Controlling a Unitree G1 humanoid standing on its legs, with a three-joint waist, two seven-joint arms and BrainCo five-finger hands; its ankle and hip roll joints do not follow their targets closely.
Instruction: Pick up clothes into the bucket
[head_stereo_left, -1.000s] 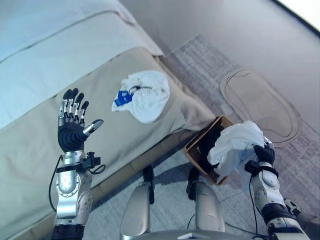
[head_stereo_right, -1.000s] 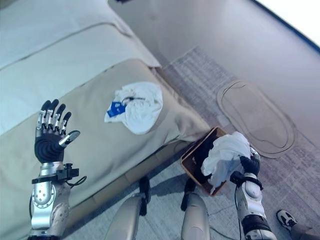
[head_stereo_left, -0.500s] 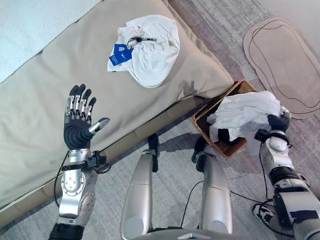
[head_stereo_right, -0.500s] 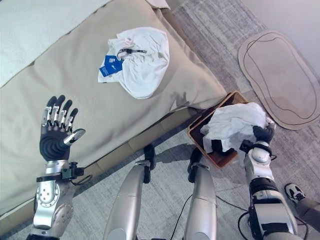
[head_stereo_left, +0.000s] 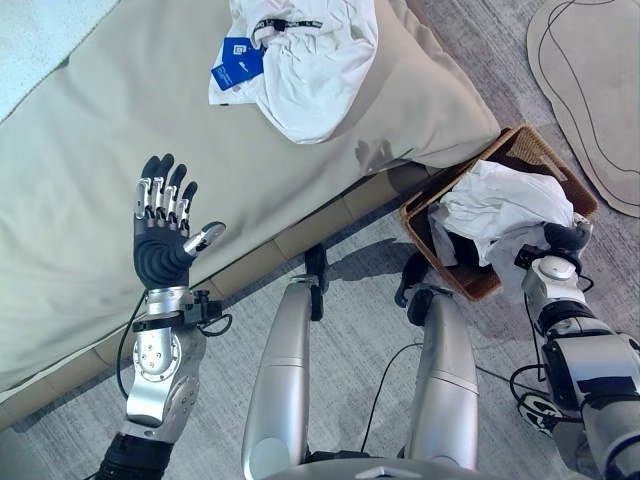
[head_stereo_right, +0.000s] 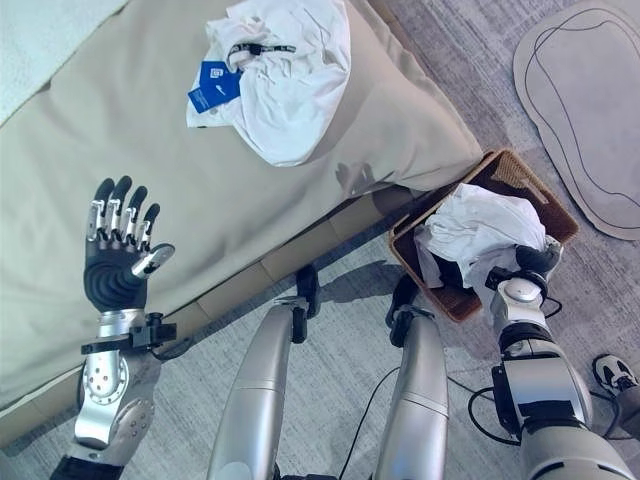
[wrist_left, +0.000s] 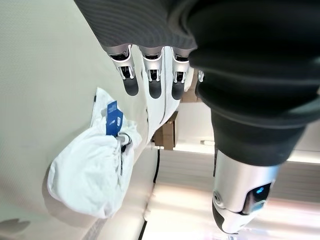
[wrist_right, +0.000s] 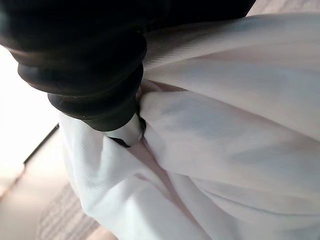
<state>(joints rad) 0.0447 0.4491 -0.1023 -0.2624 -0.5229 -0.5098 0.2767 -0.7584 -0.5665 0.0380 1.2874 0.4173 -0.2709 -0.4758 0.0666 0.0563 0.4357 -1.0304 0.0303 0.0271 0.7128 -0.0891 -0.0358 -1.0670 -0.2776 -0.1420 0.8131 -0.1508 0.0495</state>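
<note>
A white garment (head_stereo_left: 500, 205) lies bunched in the brown woven basket (head_stereo_right: 520, 175) on the floor beside the bed. My right hand (head_stereo_left: 565, 240) sits at the garment's near edge, and in the right wrist view its dark cover (wrist_right: 85, 60) is pressed into the white cloth (wrist_right: 225, 135), which folds around the fingers. Another white garment (head_stereo_left: 310, 60) with a blue tag lies crumpled on the beige bed cover; it is the pale bundle (wrist_left: 95, 170) in the left wrist view. My left hand (head_stereo_left: 160, 250) is raised over the bed's near part, fingers straight, holding nothing.
The bed (head_stereo_left: 90, 150) runs along the left, its edge just beside the basket. An oval beige rug (head_stereo_left: 590, 90) lies on the carpet at the far right. A shoe (head_stereo_right: 615, 372) shows at the right edge of the floor.
The camera has tipped downward. My right hand has come down with the white garment, which now rests in the basket instead of hanging above it. The left hand stays raised.
</note>
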